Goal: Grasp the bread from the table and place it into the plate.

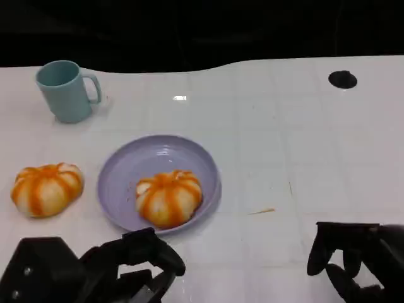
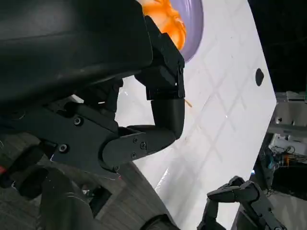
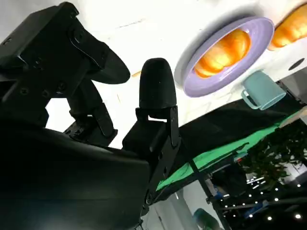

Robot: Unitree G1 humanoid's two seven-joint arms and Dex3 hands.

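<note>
Bread (image 1: 168, 197), orange-striped white bun (pumpkin-shaped), sits in purple plate (image 1: 117, 173); both hands hold nothing, fingers closed.

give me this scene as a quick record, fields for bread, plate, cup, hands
bread in plate: orange-striped round bread roll, inside the lavender round plate
bread on table: second orange-striped roll, on the white table beside the plate, apart from it
cup: teal handled mug, upright, behind the plate
left hand: holds nothing, near edge
right hand: holds nothing, near edge
</note>
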